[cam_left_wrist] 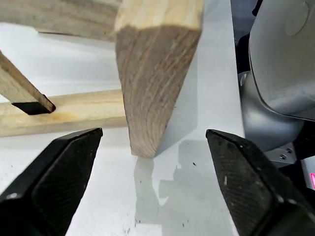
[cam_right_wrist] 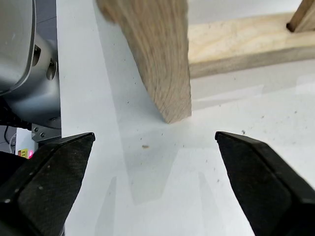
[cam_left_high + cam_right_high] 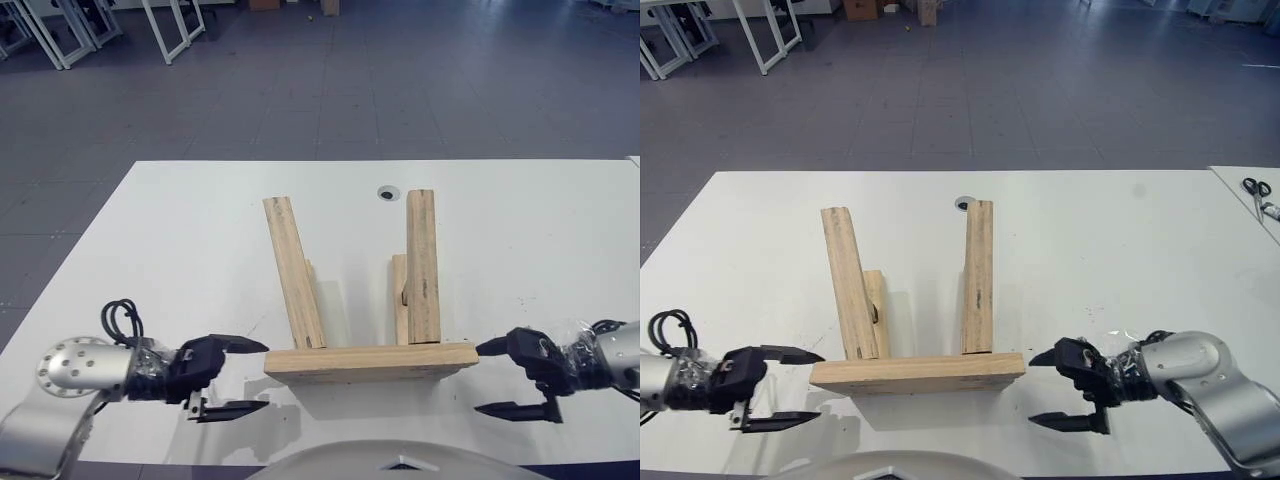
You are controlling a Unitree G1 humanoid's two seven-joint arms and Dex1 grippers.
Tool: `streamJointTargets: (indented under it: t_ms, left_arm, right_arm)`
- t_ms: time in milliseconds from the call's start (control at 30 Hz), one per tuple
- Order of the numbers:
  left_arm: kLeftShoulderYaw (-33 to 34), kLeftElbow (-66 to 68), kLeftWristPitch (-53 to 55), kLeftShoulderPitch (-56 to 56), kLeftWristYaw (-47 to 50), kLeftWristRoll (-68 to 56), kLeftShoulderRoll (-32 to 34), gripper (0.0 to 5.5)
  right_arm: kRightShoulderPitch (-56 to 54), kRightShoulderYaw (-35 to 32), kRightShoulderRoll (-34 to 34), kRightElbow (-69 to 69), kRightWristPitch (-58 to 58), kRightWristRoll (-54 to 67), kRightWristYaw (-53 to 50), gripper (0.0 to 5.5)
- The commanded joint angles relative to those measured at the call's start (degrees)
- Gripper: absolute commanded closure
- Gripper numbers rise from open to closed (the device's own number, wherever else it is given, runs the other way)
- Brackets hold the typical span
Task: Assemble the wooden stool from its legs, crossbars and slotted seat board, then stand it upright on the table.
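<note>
The wooden stool lies on its side on the white table (image 3: 180,250). Its seat board (image 3: 370,362) stands on edge nearest me, and two legs (image 3: 293,270) (image 3: 422,265) point away across the table, with more wood showing on the inner side of each. My left gripper (image 3: 262,377) is open just off the board's left end, not touching it. Off the right end, my right gripper (image 3: 480,379) is likewise open with a small gap to the wood. Each wrist view has the board's end grain (image 1: 152,73) (image 2: 162,64) between wide-spread fingers (image 1: 59,177) (image 2: 44,182).
A round cable hole (image 3: 387,193) lies in the table behind the legs. Scissors (image 3: 1257,190) rest on a neighbouring table at the far right. A black cable loop (image 3: 120,322) hangs by my left wrist. The table's front edge runs just below both grippers.
</note>
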Motion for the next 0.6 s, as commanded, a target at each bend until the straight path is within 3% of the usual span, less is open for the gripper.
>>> streamJointTargets:
  t_ms: [33, 133, 200, 467, 600]
  left_arm:
    - [-4.72, -0.44, -0.97, -2.92, 3.79, 1.62, -1.35, 1.6]
    - [-10.01, 0.99, -2.08, -6.69, 6.15, 3.84, -2.87, 1.6]
    - [-11.29, 0.97, -0.48, -7.26, 6.28, 1.98, -2.83, 1.78]
    - [-7.78, 2.12, 10.06, -12.93, 6.45, -10.88, -1.58, 2.98]
    - [-5.44, 0.69, 22.18, -18.7, 7.28, -24.13, -0.59, 3.6]
  right_arm:
    - [-3.94, 3.48, 2.35, -1.96, 1.68, 0.2, -2.76, 0.98]
    - [-7.77, 7.4, 5.71, -3.37, 3.89, 0.99, -5.03, 0.98]
    - [-9.34, 8.24, 7.05, -3.43, 5.54, 2.14, -5.99, 1.29]
    - [-13.68, 4.92, 6.76, -3.09, 15.44, 12.37, -5.88, 2.67]
    - [-22.33, 1.18, 8.72, -3.06, 27.18, 26.44, -7.91, 3.43]
